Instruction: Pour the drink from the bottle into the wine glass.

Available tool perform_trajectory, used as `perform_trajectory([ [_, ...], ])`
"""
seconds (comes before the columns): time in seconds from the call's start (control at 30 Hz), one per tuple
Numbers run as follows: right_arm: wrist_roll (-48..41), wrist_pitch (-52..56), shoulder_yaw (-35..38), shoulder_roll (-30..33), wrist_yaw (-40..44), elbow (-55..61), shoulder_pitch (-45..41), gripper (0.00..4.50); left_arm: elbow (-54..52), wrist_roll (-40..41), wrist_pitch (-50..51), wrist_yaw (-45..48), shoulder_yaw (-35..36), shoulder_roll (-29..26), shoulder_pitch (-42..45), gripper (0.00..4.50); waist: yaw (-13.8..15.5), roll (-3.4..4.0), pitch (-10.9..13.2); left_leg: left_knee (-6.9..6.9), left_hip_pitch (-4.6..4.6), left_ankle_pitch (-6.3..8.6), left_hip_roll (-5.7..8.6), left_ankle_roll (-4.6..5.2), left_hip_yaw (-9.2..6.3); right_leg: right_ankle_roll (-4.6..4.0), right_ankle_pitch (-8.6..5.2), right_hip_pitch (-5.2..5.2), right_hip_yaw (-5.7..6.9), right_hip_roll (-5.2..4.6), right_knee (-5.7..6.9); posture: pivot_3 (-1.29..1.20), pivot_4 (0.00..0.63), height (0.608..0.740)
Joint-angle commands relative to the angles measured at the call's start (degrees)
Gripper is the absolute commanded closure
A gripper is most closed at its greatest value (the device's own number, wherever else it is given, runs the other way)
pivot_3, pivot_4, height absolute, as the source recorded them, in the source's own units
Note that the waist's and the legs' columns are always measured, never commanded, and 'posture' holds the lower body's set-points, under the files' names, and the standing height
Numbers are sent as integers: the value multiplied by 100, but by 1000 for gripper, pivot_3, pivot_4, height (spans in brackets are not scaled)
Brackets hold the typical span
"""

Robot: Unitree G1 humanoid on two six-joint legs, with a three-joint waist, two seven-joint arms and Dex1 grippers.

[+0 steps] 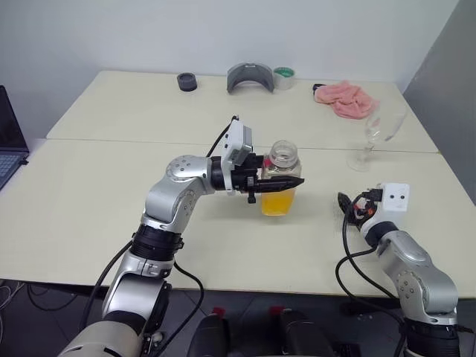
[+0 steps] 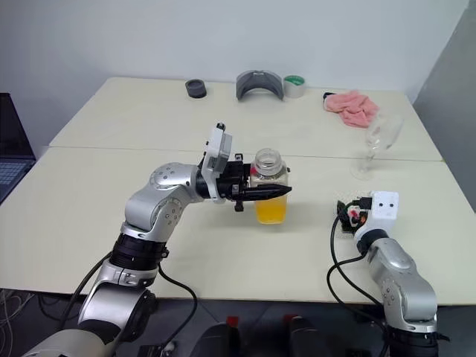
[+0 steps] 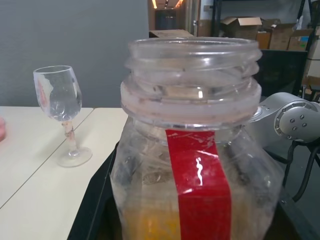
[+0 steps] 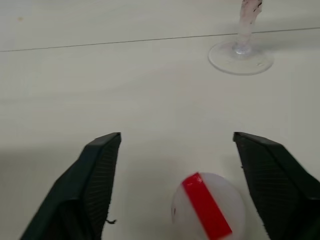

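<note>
A: Any writing on the bottle?

B: None that can be read. Its label is a plain red strip running down 1 side, and the neck is open, threads bare. The white cap with its own red strip lies on the desk between the 2 spread fingers of the right pincer, which touch nothing.

A: And the bottle itself?

B: Upright at the middle of the desk, pinched by the left pincer, whose black fingers press on it from the left. The orange drink fills only its lower part.

A: Where is the wine glass?

B: Far right of the bottle and well apart from it, upright, near the seam where the 2 desks meet. It looks empty. The right pincer sits nearer than the glass, low over the desk, with the glass foot beyond its fingertips.

A: Anything else around?

B: Along the far edge: a small dark round pot, a grey curved object, a roll of green-edged tape and a crumpled pink cloth. A laptop shows at the left edge. Nothing lies between bottle and glass.
</note>
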State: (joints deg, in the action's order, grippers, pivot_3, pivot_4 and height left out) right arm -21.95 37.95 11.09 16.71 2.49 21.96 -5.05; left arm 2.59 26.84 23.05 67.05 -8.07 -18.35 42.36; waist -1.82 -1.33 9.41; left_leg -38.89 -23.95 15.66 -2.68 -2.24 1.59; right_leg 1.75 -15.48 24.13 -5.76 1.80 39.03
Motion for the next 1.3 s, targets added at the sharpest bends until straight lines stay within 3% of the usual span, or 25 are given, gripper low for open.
perform_trajectory([
  [0.03,101,-104,42,71,95,175,-38,10,-189,77,-133,35,52,8,133,2631,-8,0,0,0,1,0,0,0,0,0,0,0,0,0,0,0,150,740],
  [0.23,46,-26,132,407,396,434,-245,10,-188,69,-137,1,78,-9,109,2631,-4,0,0,0,0,0,0,0,1,0,0,0,-1,1,0,0,150,740],
  [0.5,-1439,299,299,2232,3106,1128,-430,10,906,-572,-814,-997,524,-93,565,2631,7,0,1,-2,1,1,1,2,-6,0,0,-7,8,2,-4,0,150,740],
  [0.6,-1811,206,462,2540,3572,1196,-702,10,1650,-999,-1187,-1709,723,-149,860,2631,-5,-1,2,-4,2,1,3,3,-6,0,0,-9,7,2,-4,0,150,740],
  [0.83,-2905,841,-49,2368,3611,1196,-2025,10,3325,-1796,-1942,-3574,1251,-514,1412,2631,-19,-4,3,-3,2,1,-2,3,-13,-1,1,-2,5,3,1,0,150,740],
  [1.03,-2881,810,-403,2206,3722,805,-2543,10,3901,-2108,-2301,-4727,1556,-646,1345,2631,60,-7,4,-5,-21,1,6,2,-12,-2,2,2,24,-20,-2,0,150,740],
  [1.3,-2696,584,-719,2068,3996,567,-2714,10,3940,-1873,-2867,-4969,1940,-478,965,2631,85,-9,3,-8,-33,0,4,1,-13,-1,2,6,36,-46,-2,0,150,740],
])
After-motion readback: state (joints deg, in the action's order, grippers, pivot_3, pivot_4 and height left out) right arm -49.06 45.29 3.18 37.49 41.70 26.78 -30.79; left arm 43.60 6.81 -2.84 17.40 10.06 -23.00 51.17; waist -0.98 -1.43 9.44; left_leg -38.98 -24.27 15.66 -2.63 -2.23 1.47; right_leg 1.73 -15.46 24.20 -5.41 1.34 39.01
